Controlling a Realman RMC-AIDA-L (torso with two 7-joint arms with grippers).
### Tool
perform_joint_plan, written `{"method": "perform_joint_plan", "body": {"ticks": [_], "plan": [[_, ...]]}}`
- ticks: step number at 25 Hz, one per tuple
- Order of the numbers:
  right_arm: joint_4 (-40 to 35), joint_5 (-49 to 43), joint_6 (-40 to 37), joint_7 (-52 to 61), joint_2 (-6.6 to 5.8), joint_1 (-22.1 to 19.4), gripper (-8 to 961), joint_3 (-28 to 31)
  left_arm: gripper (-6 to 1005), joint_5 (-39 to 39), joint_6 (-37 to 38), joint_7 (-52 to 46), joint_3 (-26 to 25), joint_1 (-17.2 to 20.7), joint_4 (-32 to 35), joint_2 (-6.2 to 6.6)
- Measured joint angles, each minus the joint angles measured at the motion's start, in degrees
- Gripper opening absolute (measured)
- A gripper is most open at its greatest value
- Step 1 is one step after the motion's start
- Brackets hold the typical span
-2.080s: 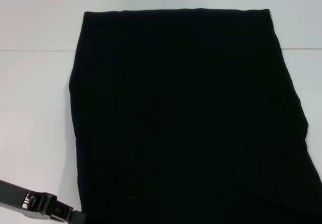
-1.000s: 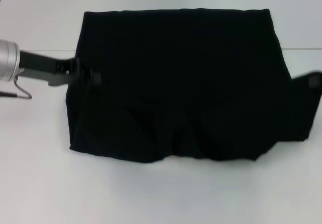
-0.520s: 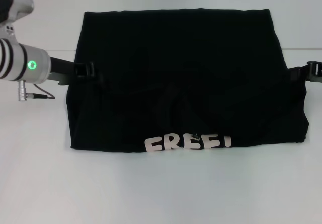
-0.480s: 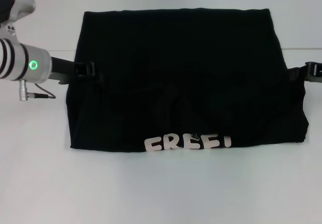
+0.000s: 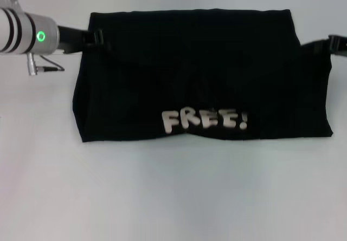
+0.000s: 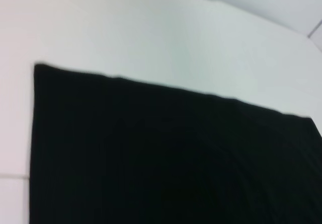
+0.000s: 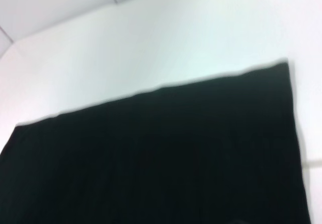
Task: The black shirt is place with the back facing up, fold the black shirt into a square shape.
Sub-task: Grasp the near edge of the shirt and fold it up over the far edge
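Note:
The black shirt (image 5: 200, 73) lies on the white table, folded over on itself into a wide rectangle. Whitish "FREE!" lettering (image 5: 205, 120) shows on the upper layer near the front fold. My left gripper (image 5: 98, 37) is at the shirt's far left corner, shut on the edge of the upper layer. At the far right corner my right gripper (image 5: 332, 42) is shut on a stretched tip of cloth. Each wrist view shows only the black shirt (image 6: 166, 158) (image 7: 161, 158) and table, with no fingers in view.
The white table (image 5: 173, 197) surrounds the shirt, with a faint seam line across it at the left. My left arm's silver wrist (image 5: 27, 34), with its green light and a small cable, hangs over the table's far left.
Both grippers have carried the shirt's lifted edge farther toward the back. The front fold and the "FREE!" lettering have slid away from me, and the folded shape is shorter front to back.

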Motion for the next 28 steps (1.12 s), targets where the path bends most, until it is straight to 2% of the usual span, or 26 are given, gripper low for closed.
{"method": "perform_joint_plan", "body": {"ticks": [4, 8, 12, 18, 24, 28], "plan": [[3.32, 0.02, 6.81, -1.14, 1.21, 1.29, 72, -1.88, 92, 0.47, -4.3, -0.09, 0.82, -0.6, -2.68, -0.27], [6.6, 0.05, 16.05, -1.84, 3.11, 1.91, 72, -4.58, 93, 0.48, -9.79, 0.2, 3.08, -0.16, -5.11, -1.08], [6.95, 0.13, 20.16, -1.91, 4.28, 2.22, 72, -5.78, 94, 0.51, -12.78, 1.31, 3.42, -0.02, -5.53, -1.86], [5.95, 0.8, 19.89, -1.42, 3.88, 2.61, 73, -5.67, 96, 0.02, -13.75, 0.83, 2.82, 0.08, -3.23, -2.03], [6.81, 0.78, 22.34, -1.96, 4.22, 2.78, 74, -6.24, 98, 0.11, -16.28, 1.32, 3.2, 0.35, -3.83, -3.03], [7.89, 0.57, 24.21, -2.18, 4.51, 2.79, 74, -6.66, 99, 0.26, -17.63, 2.14, 6.02, 0.6, -5.61, -3.18]]}}
